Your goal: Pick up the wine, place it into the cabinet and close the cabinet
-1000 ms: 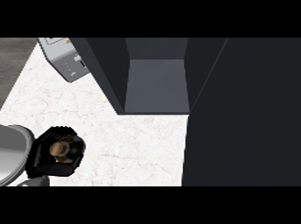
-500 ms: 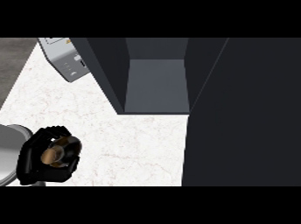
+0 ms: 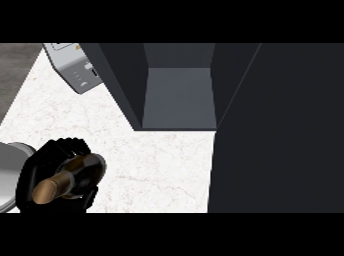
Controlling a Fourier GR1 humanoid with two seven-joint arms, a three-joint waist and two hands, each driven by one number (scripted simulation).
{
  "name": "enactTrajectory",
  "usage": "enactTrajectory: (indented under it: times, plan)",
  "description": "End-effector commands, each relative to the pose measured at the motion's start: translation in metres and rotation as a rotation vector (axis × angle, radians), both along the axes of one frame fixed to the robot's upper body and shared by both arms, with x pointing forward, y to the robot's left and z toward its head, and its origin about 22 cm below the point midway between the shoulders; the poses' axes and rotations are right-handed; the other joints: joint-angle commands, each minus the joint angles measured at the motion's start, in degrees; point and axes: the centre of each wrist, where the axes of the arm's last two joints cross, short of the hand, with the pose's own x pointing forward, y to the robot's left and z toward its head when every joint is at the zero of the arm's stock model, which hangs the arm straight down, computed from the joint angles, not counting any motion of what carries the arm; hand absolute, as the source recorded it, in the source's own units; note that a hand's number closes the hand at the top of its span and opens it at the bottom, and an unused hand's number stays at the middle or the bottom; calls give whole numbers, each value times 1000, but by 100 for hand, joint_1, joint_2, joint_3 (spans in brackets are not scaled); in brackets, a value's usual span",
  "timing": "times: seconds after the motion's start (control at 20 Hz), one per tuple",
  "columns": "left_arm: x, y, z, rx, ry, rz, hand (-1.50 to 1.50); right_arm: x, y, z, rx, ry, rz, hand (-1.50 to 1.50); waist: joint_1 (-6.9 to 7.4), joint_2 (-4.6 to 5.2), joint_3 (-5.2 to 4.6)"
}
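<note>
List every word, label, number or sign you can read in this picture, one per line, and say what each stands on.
None can be read.
Grey appliance at the counter's far left: small marks and an orange spot on its face, too blurred to read.
Wine bottle in the left hand: no label shows.
Cabinet, open: no lettering.

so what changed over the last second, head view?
The left hand, fingers curled round the wine bottle, has shifted a little toward the view's lower left and rolled, so the bottle now shows more side-on than end-on. It was held in all three pictures. The open cabinet, its door, the toaster and the counter have not moved. The right hand is not in view.
</note>
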Motion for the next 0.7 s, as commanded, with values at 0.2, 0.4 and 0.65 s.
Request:
enactTrajectory:
  times: [0.2,0.4,0.65]
  plan:
    - [-6,-47,50,32,5,-62,150,-15,-3,2,33,-27,44,-150,-3,14,-3]
    - [8,-77,78,9,38,-106,150,-28,-3,12,47,-33,41,-150,-36,9,-3]
    - [6,-119,95,-38,6,-131,150,-24,-15,10,55,-46,44,-150,-64,10,0]
